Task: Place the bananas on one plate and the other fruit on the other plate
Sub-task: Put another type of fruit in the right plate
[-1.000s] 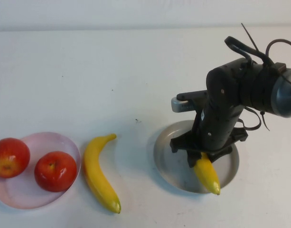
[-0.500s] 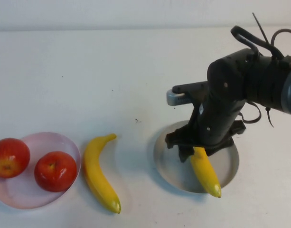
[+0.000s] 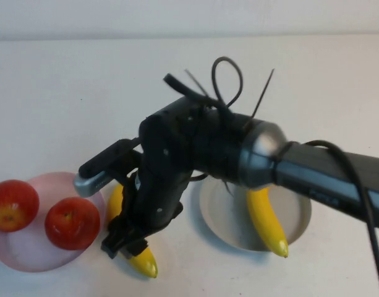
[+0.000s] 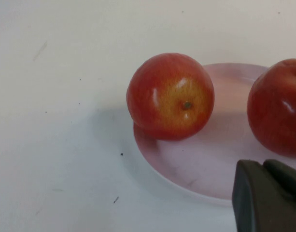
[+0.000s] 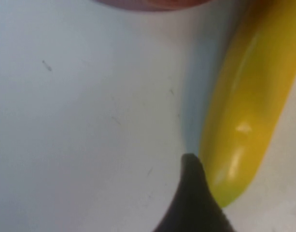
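The right gripper (image 3: 128,244) and its arm cover most of the left banana (image 3: 143,263); only its near tip and a sliver by the pink plate (image 3: 28,263) show, and the finger opening is unreadable. The outer apple (image 3: 13,204) and that plate run off the high view's left edge. Only a dark corner of the left gripper (image 4: 268,195) shows, cut off.

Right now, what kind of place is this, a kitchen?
Probably a robot test bench, not a kitchen: a bare white table, glossy, maybe plastic bananas and apples, right gripper above one banana, left gripper by the pink plate.
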{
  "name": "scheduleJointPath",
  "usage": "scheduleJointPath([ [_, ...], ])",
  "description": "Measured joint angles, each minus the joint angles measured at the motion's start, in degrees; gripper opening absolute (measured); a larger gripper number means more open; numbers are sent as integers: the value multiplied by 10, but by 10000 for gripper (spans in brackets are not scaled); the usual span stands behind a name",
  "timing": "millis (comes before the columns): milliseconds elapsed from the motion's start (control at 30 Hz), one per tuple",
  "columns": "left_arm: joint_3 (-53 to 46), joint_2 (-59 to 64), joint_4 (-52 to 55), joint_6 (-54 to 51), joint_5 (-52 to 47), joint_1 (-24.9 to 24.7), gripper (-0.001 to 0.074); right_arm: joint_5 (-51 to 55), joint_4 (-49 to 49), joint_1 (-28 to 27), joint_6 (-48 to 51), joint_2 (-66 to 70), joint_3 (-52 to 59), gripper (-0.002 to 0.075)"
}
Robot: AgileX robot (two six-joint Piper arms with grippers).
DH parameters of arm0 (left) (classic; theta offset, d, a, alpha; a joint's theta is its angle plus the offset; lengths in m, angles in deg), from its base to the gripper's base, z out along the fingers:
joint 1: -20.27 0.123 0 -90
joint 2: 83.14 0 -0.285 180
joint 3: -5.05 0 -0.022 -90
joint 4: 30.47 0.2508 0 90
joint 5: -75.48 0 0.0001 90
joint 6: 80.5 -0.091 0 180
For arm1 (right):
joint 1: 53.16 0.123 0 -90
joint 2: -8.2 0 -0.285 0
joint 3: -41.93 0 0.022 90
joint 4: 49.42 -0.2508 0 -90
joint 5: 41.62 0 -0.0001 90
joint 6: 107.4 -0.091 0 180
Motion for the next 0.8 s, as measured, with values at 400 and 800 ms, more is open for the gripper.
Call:
scheduleJointPath([
  [400,0,0,0,0,0,0,-4,5,9,14,3,109,-89,422],
  [800,0,0,0,0,0,0,-4,12,31,14,-53,124,-90,307],
])
